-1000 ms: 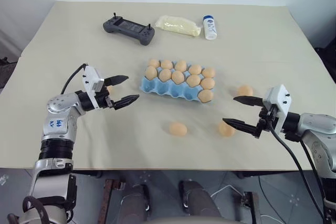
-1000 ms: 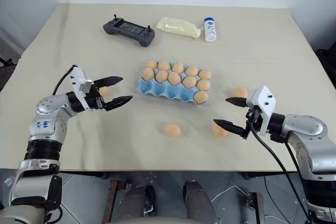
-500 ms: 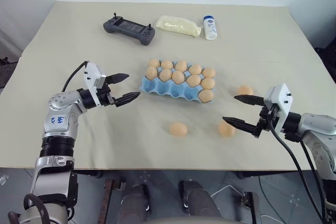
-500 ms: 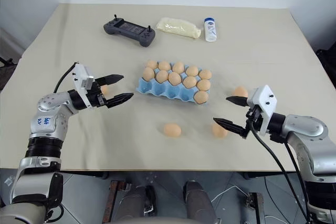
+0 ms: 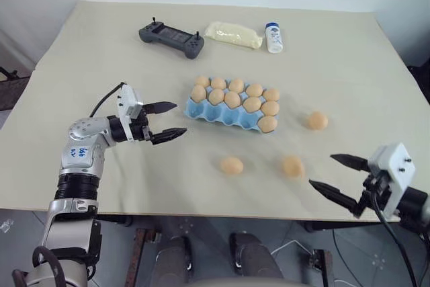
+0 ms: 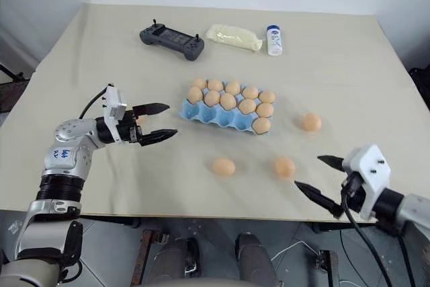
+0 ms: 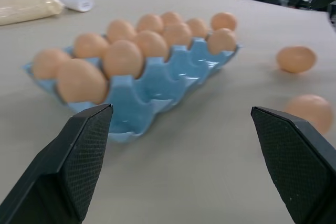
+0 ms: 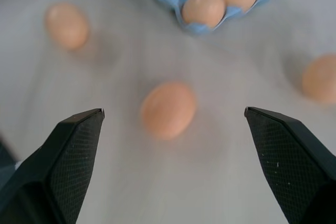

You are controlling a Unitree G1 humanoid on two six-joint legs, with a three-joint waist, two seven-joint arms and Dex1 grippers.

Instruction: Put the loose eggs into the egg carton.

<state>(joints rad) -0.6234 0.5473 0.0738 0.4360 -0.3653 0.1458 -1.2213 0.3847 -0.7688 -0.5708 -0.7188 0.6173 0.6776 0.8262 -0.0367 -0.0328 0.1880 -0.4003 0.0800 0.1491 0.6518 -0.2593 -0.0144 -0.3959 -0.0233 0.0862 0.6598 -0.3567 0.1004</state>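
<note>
My right pincer (image 5: pixel 340 178) has drawn back from the nearest of four loose eggs (image 5: pixel 292 166) on the tabletop (image 5: pixel 101 52), both pincers wide open and empty, the egg carton (image 5: pixel 232 107) mostly unfilled along its front row.

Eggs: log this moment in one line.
loose eggs: four on table | carton: front cups mostly empty | left gripper: open, empty | right gripper: open, empty
</note>
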